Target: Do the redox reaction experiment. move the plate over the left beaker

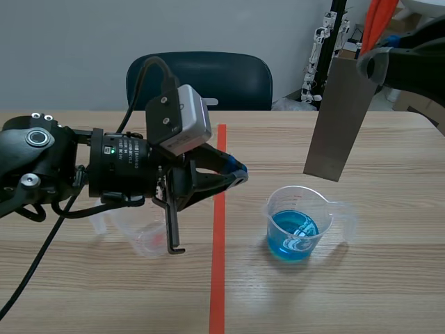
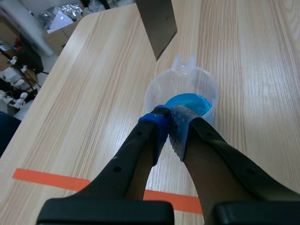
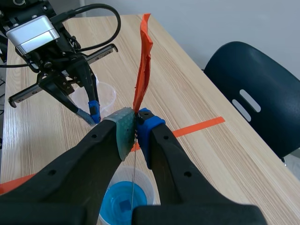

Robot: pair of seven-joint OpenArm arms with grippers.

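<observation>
Plate (image 1: 338, 118): upper right, pinched by right gripper (image 3: 136, 123), raised near blue beaker (image 1: 299, 224).
Left gripper (image 1: 238, 174): centre, fingers pressed together, empty.
Left beaker (image 1: 142, 235): lower left, overhung by left arm (image 1: 83, 163).

One light wood-grain tabletop (image 1: 389, 292), marked by an orange-red tape line (image 1: 218, 278) running near to far. One dark blue moulded plastic chair (image 1: 229, 80), far side, left of centre. Plain pale grey wall (image 1: 69, 49) behind. White jointed equipment (image 1: 321, 38) and black upright pole (image 1: 338, 28), far right.

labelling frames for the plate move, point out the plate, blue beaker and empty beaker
plate (image 1: 337, 118), scene view, middle of its face
blue beaker (image 1: 274, 209), scene view, clear upper wall
empty beaker (image 1: 139, 236), scene view, front wall
</observation>
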